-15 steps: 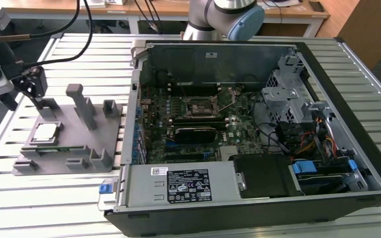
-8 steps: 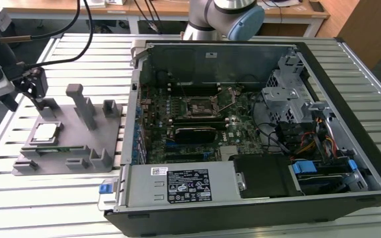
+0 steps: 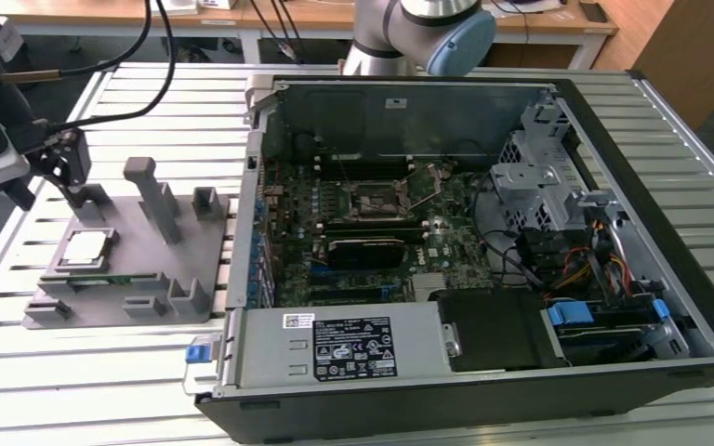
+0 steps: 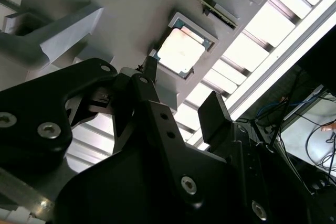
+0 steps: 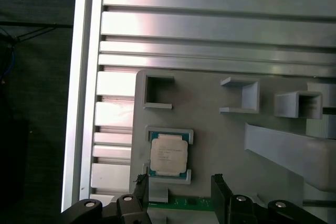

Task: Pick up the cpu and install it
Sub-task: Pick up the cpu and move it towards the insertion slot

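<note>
The cpu [image 3: 88, 249], a flat square chip with a silvery top, lies in a square nest on the grey fixture block [image 3: 146, 279] at the exterior view's left. My gripper [image 3: 53, 193] hangs just above and beyond the chip, open, with nothing between its fingers. In both wrist views the cpu [image 4: 181, 51] [image 5: 168, 154] sits a short way ahead of the gripper [image 4: 181, 90] [image 5: 179, 182], apart from both black fingers [image 4: 152, 85]. The motherboard's cpu socket [image 3: 376, 200] lies inside the open computer case, its retaining frame raised.
The black computer case [image 3: 654, 121] takes up the middle and right of the slatted aluminium table [image 3: 109, 372]. Upright posts [image 3: 149, 190] and small pockets rise from the fixture beside the chip. A green memory strip [image 5: 181, 203] stands in holders across the fixture.
</note>
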You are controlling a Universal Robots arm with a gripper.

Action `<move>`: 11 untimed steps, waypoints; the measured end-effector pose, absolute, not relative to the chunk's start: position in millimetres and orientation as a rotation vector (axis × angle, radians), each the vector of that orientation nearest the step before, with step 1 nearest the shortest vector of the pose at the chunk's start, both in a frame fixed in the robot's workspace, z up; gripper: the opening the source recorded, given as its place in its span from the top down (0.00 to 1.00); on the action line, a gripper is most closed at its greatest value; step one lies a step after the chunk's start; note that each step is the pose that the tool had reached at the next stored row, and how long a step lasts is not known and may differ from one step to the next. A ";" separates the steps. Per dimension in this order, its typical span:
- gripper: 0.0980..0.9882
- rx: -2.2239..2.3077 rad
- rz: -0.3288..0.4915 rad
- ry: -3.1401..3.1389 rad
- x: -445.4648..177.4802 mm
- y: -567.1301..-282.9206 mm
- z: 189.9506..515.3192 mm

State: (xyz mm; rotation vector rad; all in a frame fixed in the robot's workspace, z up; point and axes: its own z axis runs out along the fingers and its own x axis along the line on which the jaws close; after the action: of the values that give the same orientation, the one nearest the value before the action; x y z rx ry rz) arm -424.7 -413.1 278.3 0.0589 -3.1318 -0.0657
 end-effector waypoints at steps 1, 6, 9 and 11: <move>0.45 0.059 -0.066 -3.132 -424.6 -413.1 278.0; 0.45 0.059 -0.066 -3.131 -424.7 -413.1 276.1; 0.45 0.059 -0.066 -3.131 -424.6 -413.4 274.1; 0.45 0.059 -0.066 -3.130 -424.6 -415.1 271.8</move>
State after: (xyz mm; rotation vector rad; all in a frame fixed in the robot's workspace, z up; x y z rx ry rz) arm -424.6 -415.1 271.8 0.0593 -3.1304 -0.0662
